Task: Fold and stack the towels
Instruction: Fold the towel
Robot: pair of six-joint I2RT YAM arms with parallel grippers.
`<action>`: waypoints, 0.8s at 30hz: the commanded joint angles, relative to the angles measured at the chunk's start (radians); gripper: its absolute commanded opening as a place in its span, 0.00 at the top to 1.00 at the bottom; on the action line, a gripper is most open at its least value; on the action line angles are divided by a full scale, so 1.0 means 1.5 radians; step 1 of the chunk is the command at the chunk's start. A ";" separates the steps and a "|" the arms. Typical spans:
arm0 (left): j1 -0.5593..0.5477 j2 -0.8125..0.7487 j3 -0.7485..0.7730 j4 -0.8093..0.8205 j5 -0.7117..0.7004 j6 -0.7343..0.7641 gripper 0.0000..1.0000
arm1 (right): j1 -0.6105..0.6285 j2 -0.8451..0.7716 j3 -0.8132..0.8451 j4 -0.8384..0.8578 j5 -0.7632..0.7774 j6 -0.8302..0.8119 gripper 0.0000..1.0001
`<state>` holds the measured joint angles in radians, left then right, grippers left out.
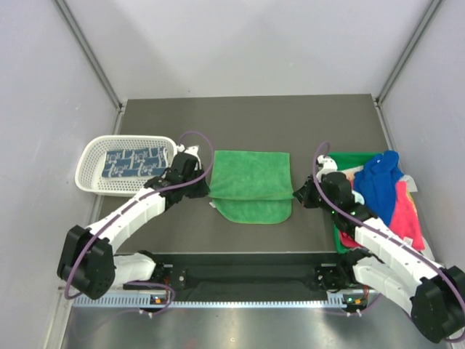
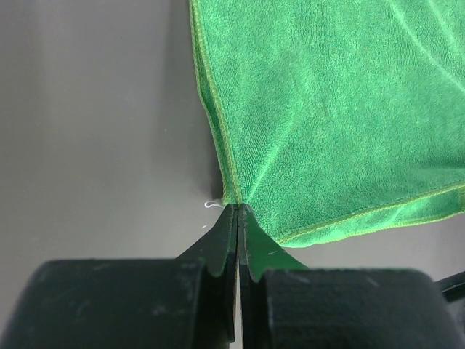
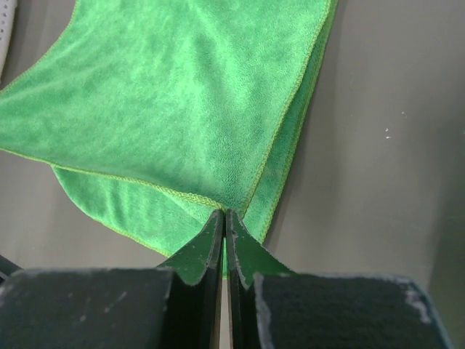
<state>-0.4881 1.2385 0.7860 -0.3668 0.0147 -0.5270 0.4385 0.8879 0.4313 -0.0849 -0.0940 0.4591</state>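
Black mounting bar [image 1: 247, 275] and silver perforated rail [image 1: 240, 299] run along the near edge of the dark grey tabletop [image 1: 247, 120]. Betw bar and cloth there's a narrow bare strip of table, spanning the gap betw the two arms.

Next out is the rectangular green microfibre towel [image 1: 251, 174], flat mid-table and folded over on itself. Its lower layer sticks out toward the bar w/ rounded corners. The upper layer's stitched hem runs across just behind that, approx parallel to the table edge.

The left gripper [image 1: 207, 190] is at the towel's left side, fingers pressed together and pinching the near-left corner of the upper layer. In left wrist view the fingertips [image 2: 227, 231] meet right where side hem and near hem join. A small white thread [image 2: 211, 205] lies on the table beside them.

The right gripper [image 1: 296, 195] mirrors it at the near-right corner. In right wrist view its fingertips [image 3: 211, 240] are closed on the upper layer's corner, w/ the lower layer showing beneath.

Sides are tight. On the left a white mesh plastic basket [image 1: 89, 161] holds a folded blue-and-white patterned towel [image 1: 131, 163], and the left arm fills the gap betw basket and green cloth. On the right a green plastic bin [image 1: 345, 156] sits just beside the right wrist, heaped w/ a royal blue towel [image 1: 379, 182] and a pink towel [image 1: 404, 207].

Beyond the towel's straight far hem a wide bare band of table runs to the back wall.
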 commanded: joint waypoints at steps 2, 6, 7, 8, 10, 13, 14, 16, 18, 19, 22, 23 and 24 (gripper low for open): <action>-0.001 -0.037 -0.013 0.014 -0.001 -0.008 1.00 | 0.009 -0.033 0.003 0.000 0.012 0.007 1.00; -0.001 -0.039 -0.020 0.014 0.001 -0.009 1.00 | 0.012 -0.028 -0.002 0.002 0.011 0.005 1.00; 0.000 -0.036 -0.022 0.016 0.004 -0.009 1.00 | 0.011 -0.024 -0.005 0.003 0.011 0.007 1.00; -0.001 -0.034 -0.025 0.022 0.006 -0.010 1.00 | 0.012 -0.023 -0.009 0.010 0.009 0.008 1.00; -0.001 -0.029 -0.034 0.025 0.010 -0.011 1.00 | 0.013 -0.021 -0.022 0.019 0.006 0.013 1.00; -0.001 -0.017 -0.047 0.042 0.023 -0.011 1.00 | 0.015 -0.020 -0.035 0.026 0.003 0.019 0.99; -0.001 -0.009 -0.052 0.046 0.027 -0.013 1.00 | 0.016 -0.020 -0.040 0.030 0.001 0.021 0.99; -0.001 0.002 -0.060 0.058 0.038 -0.015 1.00 | 0.019 -0.016 -0.052 0.041 -0.007 0.028 0.93; -0.001 0.018 -0.066 0.066 0.044 -0.016 0.94 | 0.019 -0.012 -0.063 0.049 -0.018 0.032 0.86; 0.000 0.026 -0.068 0.071 0.054 -0.016 0.92 | 0.020 -0.011 -0.066 0.049 -0.018 0.034 0.79; -0.001 0.024 -0.072 0.074 0.062 -0.013 0.80 | 0.021 -0.018 -0.063 0.032 -0.017 0.033 0.71; -0.001 0.019 -0.072 0.072 0.058 -0.012 0.78 | 0.021 -0.023 -0.056 0.025 -0.015 0.032 0.70; -0.001 0.014 -0.069 0.060 0.054 -0.011 0.72 | 0.021 -0.034 -0.052 0.009 -0.011 0.032 0.68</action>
<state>-0.4881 1.2808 0.6823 -0.3164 0.0822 -0.5457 0.4564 0.8673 0.3279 -0.0757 -0.1085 0.5018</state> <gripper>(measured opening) 0.246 0.306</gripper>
